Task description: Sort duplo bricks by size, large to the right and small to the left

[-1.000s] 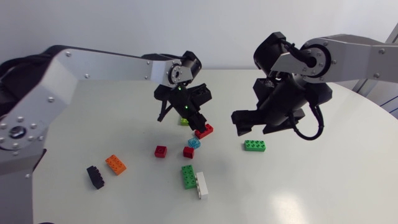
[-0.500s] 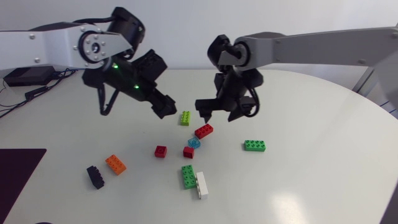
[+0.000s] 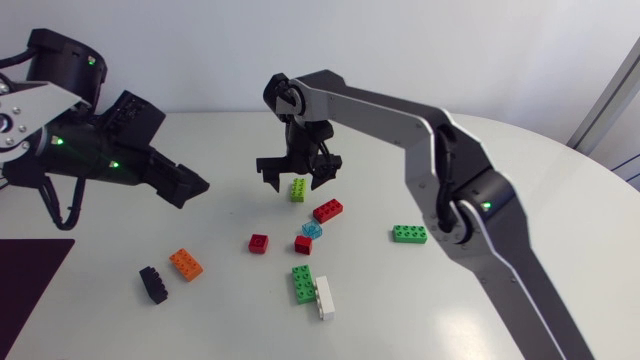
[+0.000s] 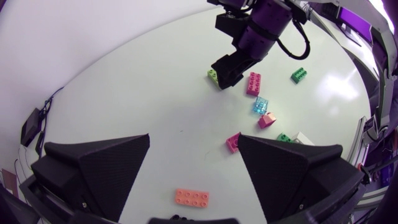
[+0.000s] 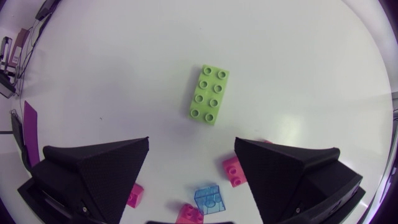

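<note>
Duplo bricks: scattered around the middle of the tabletop (image 3: 560, 230). Lime-green brick (image 5: 209, 94), eight studs: lies flat and alone, just ahead of the gap between the fingers of the right hand (image 5: 192, 141), touched by neither. Right hand: hangs over that brick, fingers spread wide, clamped on nothing. Just beside the lime-green brick, a long red brick (image 3: 327, 210); near that, a clear blue brick (image 3: 312, 230), touching or nearly touching a small red brick (image 3: 303, 245), with a second small red brick (image 3: 258, 243) close by. Further out: a dark green brick (image 3: 302, 284) lying against a white brick (image 3: 324, 297), a bright green brick (image 3: 409, 234) alone on the right, an orange brick (image 3: 186, 264) and a black brick (image 3: 153, 285) on the left. Left hand (image 4: 194, 138): well apart from the lime-green brick, fingers wide apart, nothing between them.
</note>
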